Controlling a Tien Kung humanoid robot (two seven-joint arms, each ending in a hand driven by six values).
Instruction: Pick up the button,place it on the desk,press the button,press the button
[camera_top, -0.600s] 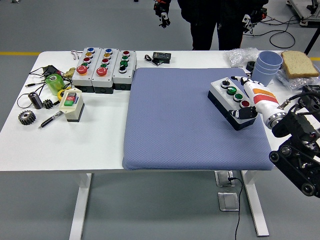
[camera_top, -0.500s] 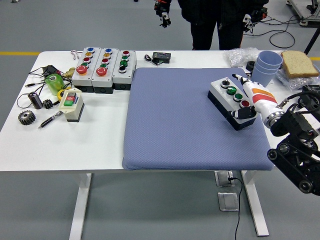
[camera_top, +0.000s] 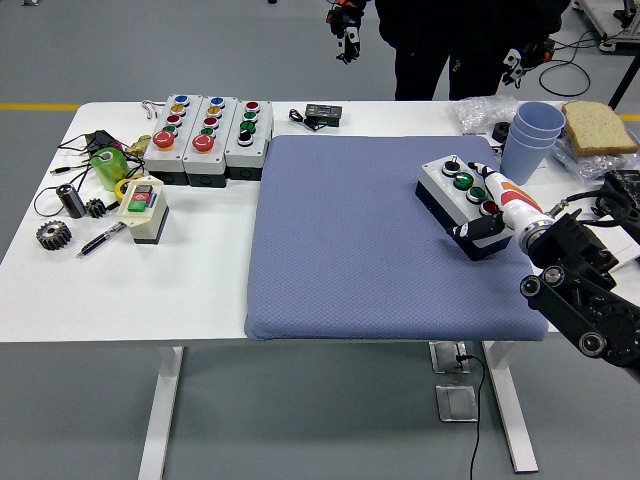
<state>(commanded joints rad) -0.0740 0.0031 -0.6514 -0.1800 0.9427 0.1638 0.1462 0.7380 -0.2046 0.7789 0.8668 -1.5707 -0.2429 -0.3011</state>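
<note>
Button box (camera_top: 462, 203) is being rested on blue mat (camera_top: 350, 240), right of centre frame. It is being gripped at its near end by right hand (camera_top: 490, 222), likely steadying it for pressing.

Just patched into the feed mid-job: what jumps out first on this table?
The robot's right hand clasps a white-topped button box with green and red buttons on the large blue-grey mat. At the far left stands a row of three grey multi-button control boxes; stacked pale blue cups stand far right.
</note>
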